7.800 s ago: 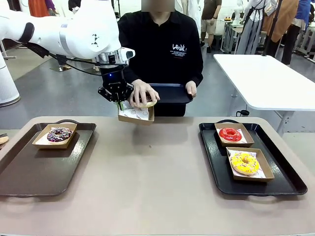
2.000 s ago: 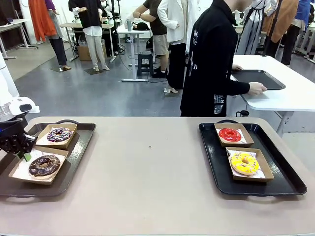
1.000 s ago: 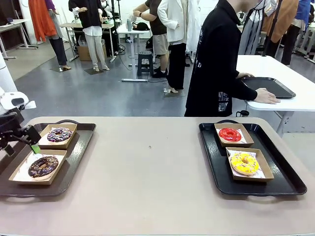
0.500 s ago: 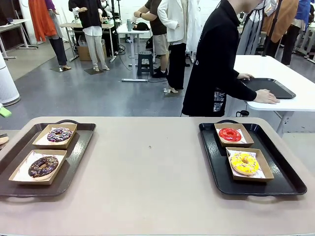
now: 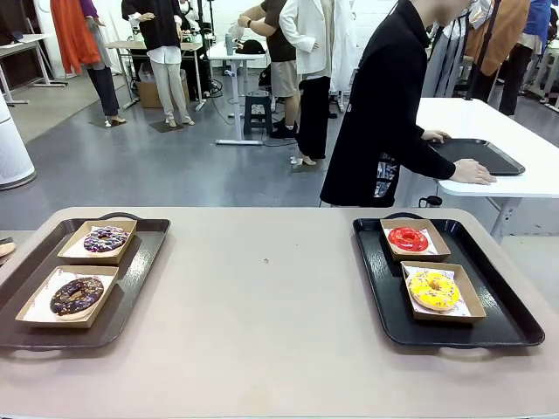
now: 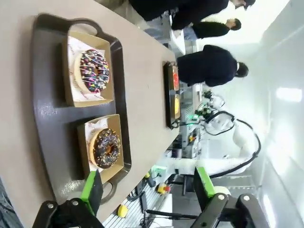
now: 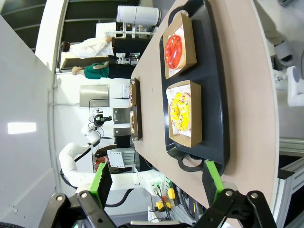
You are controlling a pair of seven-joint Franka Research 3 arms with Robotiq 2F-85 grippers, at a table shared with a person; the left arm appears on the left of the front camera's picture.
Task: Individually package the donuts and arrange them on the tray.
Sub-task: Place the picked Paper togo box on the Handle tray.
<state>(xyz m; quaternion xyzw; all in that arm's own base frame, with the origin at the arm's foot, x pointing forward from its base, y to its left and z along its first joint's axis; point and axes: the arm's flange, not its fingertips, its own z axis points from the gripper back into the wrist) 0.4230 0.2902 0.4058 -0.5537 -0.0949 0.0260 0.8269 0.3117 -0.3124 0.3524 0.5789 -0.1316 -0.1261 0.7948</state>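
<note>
On the left tray [image 5: 133, 288] a purple sprinkled donut [image 5: 105, 239] and a chocolate donut [image 5: 77, 295] each lie in a cardboard box. The right tray [image 5: 376, 279] holds a boxed red donut [image 5: 408, 238] and a boxed yellow donut [image 5: 434, 290]. My left gripper [image 6: 148, 187] is open and empty, hanging back from the left tray [image 6: 47, 118], with the chocolate donut [image 6: 106, 148] nearest and the purple donut [image 6: 94, 71] beyond. My right gripper [image 7: 156, 183] is open and empty, away from the right tray [image 7: 213, 85] with its red donut [image 7: 174, 48] and yellow donut [image 7: 180, 113].
A person in black [image 5: 384, 113] stands past the table's far edge, turned to a white side table [image 5: 524, 175] with both hands on a dark tray [image 5: 476, 155]. Bare tabletop [image 5: 262, 297] lies between the two trays. Other people stand farther back.
My left arm has drawn away from the left tray and left the front view at the left edge. The boxed chocolate donut has been set down on the left tray; the other boxed donuts have not moved. The person has barely shifted.
</note>
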